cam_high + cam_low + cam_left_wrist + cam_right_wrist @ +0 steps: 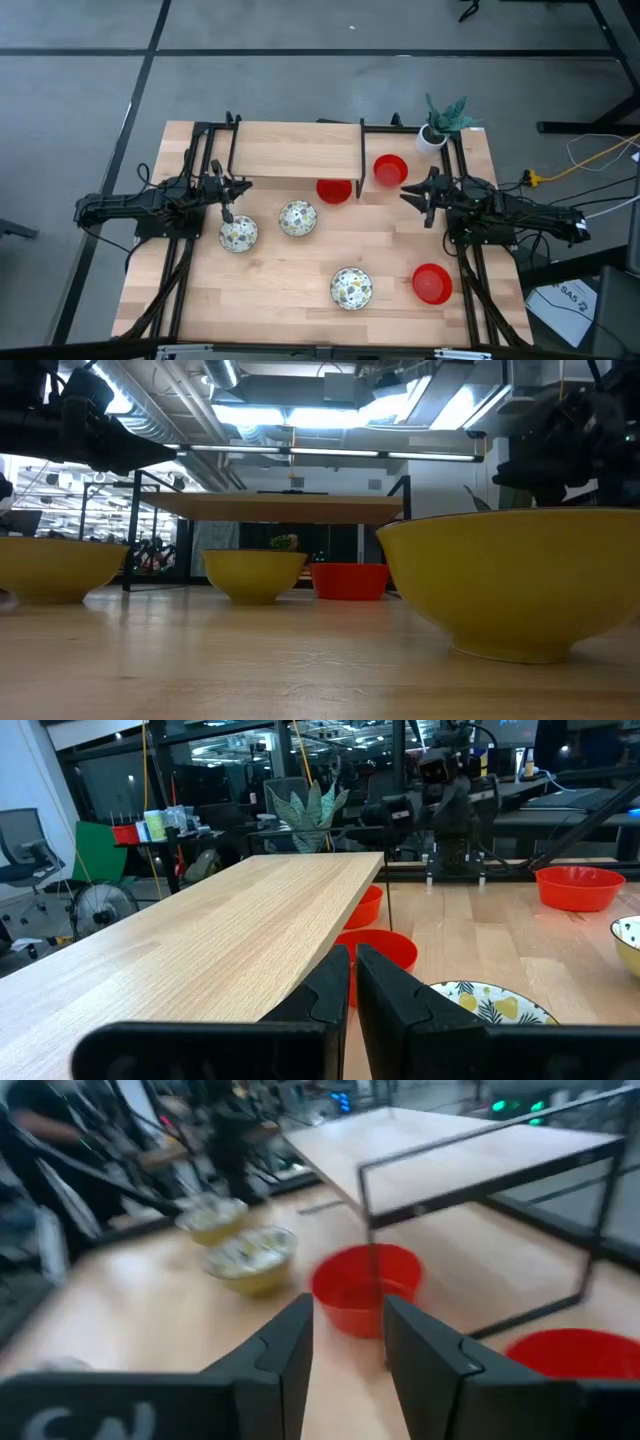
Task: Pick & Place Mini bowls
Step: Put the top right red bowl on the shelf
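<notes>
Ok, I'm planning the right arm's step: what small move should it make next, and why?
Probably ease the right gripper forward and down toward the red bowl beneath the shelf's edge: its fingers are open, empty, and that bowl sits directly ahead between them.

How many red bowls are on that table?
3. One red bowl sits half under the raised wooden shelf, one just right of the shelf near the plant, one toward the front right. Others could hide under the shelf.
</notes>
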Available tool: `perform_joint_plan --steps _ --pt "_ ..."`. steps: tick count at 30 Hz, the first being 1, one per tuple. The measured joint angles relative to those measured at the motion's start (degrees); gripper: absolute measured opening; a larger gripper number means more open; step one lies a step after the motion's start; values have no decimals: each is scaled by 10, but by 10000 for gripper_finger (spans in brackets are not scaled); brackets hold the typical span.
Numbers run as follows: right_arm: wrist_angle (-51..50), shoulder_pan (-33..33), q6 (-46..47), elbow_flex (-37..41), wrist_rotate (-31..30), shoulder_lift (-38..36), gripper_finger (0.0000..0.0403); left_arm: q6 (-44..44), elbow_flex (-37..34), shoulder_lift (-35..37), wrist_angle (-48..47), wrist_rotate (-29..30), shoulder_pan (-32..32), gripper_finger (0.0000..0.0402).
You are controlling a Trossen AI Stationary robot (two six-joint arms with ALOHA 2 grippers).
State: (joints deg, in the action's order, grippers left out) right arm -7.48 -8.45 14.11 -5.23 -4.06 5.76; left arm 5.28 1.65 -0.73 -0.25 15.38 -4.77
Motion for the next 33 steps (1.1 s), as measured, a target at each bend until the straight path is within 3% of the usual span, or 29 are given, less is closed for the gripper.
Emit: perform_joint_plan --steps 6,17,23,33 --pt "49 0 83 0 12 0 123 0 0 0 0 0 0 19" --pt "168 0 127 0 13 0 123 0 0 0 0 0 0 17" --pt "286 0 122 0 70 3 123 0 0 0 0 0 0 19" --pt "400 0 123 -1 67 59 123 0 0 0 0 0 0 17"
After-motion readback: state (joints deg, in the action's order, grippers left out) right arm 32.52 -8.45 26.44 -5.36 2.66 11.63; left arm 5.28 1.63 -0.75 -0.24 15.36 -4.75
